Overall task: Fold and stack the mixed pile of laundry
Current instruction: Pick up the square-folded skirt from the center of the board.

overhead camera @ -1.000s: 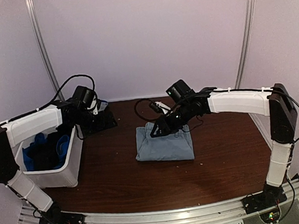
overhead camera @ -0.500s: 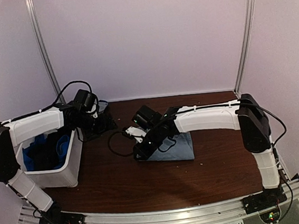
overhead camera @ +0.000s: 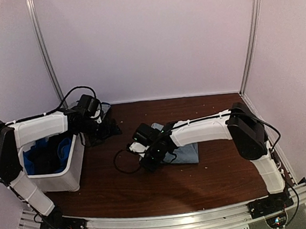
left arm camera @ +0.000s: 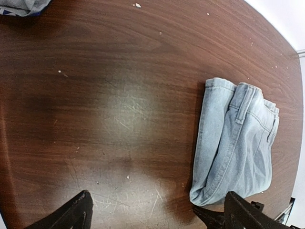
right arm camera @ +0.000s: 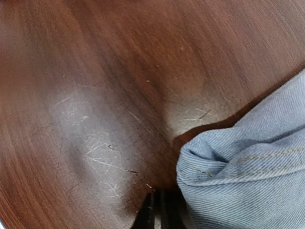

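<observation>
A folded light-blue denim piece [overhead camera: 184, 150] lies mid-table; it also shows in the left wrist view [left arm camera: 238, 143]. My right gripper [overhead camera: 147, 159] is low at the denim's left front corner. In the right wrist view its fingers [right arm camera: 159, 207] are pressed together on the table, and the denim's folded edge [right arm camera: 238, 176] lies against their right side. My left gripper [overhead camera: 104, 127] is at the back left beside the bin, wide open [left arm camera: 157, 202] and empty above bare table. Black cloth [overhead camera: 40, 155] and royal-blue fabric [overhead camera: 64, 147] sit in the bin.
The white plastic bin [overhead camera: 67, 179] stands at the left edge. A pale grey cloth [left arm camera: 19, 5] lies behind the left gripper, near the back wall [overhead camera: 105, 106]. The right gripper's own black cable [overhead camera: 123, 166] loops in the air to its left.
My right arm has swung left and forward, from the denim's far edge to its left front corner. The denim stays put. The left arm has barely moved.
</observation>
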`<state>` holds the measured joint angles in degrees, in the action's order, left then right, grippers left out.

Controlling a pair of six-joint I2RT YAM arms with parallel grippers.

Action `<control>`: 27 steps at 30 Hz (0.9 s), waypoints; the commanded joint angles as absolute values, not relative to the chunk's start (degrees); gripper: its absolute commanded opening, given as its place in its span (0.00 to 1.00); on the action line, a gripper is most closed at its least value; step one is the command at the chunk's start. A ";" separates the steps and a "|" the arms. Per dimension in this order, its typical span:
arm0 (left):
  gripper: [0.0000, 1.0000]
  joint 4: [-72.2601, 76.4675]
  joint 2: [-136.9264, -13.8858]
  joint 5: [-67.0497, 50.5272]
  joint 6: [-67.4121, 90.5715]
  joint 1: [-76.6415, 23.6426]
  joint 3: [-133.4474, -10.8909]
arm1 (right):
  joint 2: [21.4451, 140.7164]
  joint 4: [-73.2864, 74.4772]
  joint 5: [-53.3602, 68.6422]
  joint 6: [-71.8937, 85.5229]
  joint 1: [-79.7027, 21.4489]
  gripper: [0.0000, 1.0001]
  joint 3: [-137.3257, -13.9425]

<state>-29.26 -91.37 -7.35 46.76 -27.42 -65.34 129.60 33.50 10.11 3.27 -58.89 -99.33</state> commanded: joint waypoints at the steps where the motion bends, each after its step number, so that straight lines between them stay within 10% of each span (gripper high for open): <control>1: 0.98 -25.52 -93.69 -8.87 43.68 -27.25 -66.06 | 126.77 33.71 5.03 0.89 -59.24 0.00 -96.58; 18: 0.98 -24.61 -94.63 -8.22 44.05 -26.48 -69.01 | 127.92 33.49 1.45 -3.96 -58.80 0.51 -102.67; 24: 0.98 -24.87 -96.58 -9.30 43.23 -26.30 -70.22 | 132.64 33.18 1.58 -4.04 -58.89 0.48 -102.95; 27: 0.98 -24.45 -98.10 -10.44 43.04 -26.28 -70.22 | 132.75 31.91 1.77 -4.08 -58.97 0.26 -100.86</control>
<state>-26.61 -95.94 -8.43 43.99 -26.92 -68.66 130.93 30.89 1.85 -4.29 -58.87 -102.80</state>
